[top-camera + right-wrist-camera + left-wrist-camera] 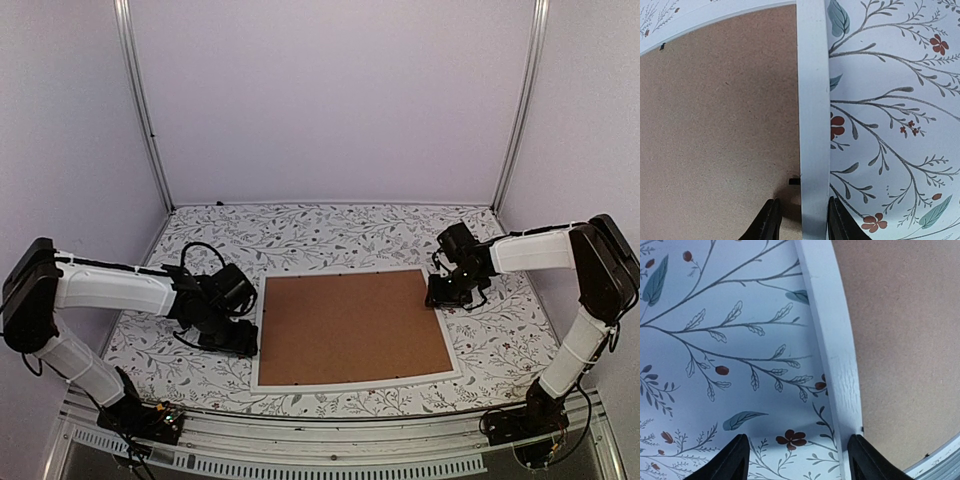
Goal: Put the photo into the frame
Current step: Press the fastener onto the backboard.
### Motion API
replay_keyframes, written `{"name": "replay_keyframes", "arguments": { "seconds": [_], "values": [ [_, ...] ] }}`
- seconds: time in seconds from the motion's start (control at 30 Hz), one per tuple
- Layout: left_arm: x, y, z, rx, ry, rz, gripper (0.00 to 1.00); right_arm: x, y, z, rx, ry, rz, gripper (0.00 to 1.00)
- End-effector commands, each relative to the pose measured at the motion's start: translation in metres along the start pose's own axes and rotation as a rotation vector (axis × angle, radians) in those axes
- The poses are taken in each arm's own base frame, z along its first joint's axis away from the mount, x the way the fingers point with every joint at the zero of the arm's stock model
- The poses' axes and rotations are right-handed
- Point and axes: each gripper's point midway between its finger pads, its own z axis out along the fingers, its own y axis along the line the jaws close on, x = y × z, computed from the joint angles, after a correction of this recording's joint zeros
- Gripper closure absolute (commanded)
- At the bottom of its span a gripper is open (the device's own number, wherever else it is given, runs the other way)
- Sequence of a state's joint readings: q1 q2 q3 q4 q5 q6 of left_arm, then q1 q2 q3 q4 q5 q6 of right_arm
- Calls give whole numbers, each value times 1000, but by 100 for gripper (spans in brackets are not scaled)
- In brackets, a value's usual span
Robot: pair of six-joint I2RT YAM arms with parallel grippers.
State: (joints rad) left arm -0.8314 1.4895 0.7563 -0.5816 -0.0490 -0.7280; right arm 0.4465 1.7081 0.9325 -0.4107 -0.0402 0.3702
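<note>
The white frame [350, 381] lies flat on the flowered tablecloth, with a brown backing board [345, 325] filling its inside. The photo is hidden. My left gripper [246, 344] is low at the frame's left rail [835, 340]. That gripper [797, 441] is open: one finger is over the cloth, the other at the rail's inner edge. My right gripper [441, 294] is at the frame's right rail [812, 100]. It [802, 204] straddles the rail, its outer finger against the rail's side. Its inner finger stands a little off the rail, above the board.
The flowered tablecloth [330, 235] covers the table around the frame. Grey walls and metal posts [145, 110] close in the back and sides. A metal bar [330, 430] runs along the near edge between the arm bases.
</note>
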Motion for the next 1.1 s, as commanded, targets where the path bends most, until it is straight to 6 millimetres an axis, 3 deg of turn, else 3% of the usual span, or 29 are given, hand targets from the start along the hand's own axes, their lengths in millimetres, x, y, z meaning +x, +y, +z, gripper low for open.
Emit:
{"name": "replay_keyframes", "arguments": {
  "seconds": [0.0, 0.37, 0.83, 0.93, 1.07],
  "values": [
    [-5, -5, 3, -12, -9, 6, 31, 48, -12, 13, 38, 156, -15, 66],
    [-4, -8, 11, -27, 6, 21, 31, 49, -14, 12, 41, 156, -11, 66],
    [16, -34, 39, -133, 66, 115, 32, 55, -13, 15, 30, 166, -4, 67],
    [13, -35, 32, -181, 42, 134, 31, 57, -13, 15, 33, 171, -3, 67],
    [-5, -47, 4, -130, -45, 129, 31, 56, -14, 13, 36, 168, -8, 67]
  ]
}}
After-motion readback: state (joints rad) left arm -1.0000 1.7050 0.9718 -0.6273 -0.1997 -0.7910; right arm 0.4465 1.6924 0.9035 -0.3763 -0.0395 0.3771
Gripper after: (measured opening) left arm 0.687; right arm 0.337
